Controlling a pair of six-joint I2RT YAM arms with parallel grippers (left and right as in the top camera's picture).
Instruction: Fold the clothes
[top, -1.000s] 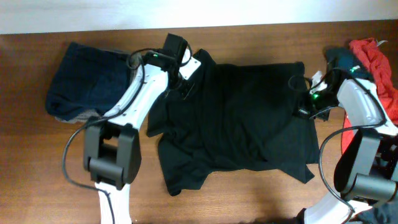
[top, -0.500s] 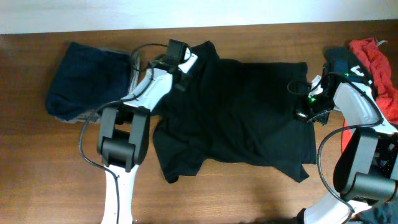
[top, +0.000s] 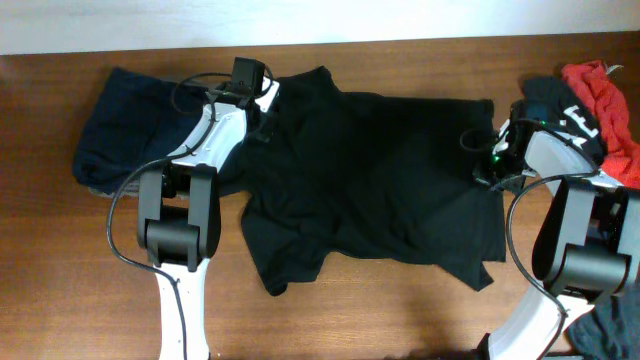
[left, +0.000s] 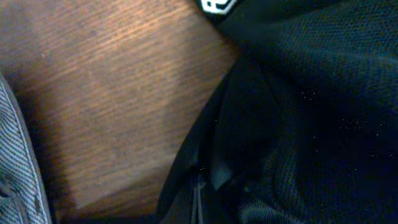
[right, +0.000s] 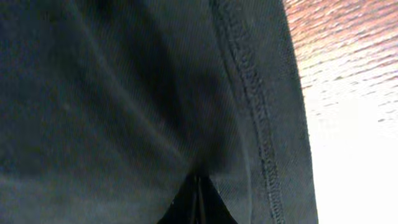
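Wooden worktop (top: 380, 310): black shirt (top: 380, 190) dragged wider leftward than second ago; left claw (top: 263, 118), right claw (top: 488, 170) both clamped on its edges. I judge it nearly fold-ready.

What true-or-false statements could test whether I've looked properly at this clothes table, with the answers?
1. The black shirt lies spread out on the wooden table. True.
2. The navy garment lies on the right arm's side. False: it lies on the left arm's side, beside the shirt.
3. The left end effector and the right end effector are at opposite edges of the black shirt. True.
4. The black shirt is folded into a neat square. False: it is open and rumpled, with a sleeve sticking out.
5. A red garment lies at the far right edge. True.
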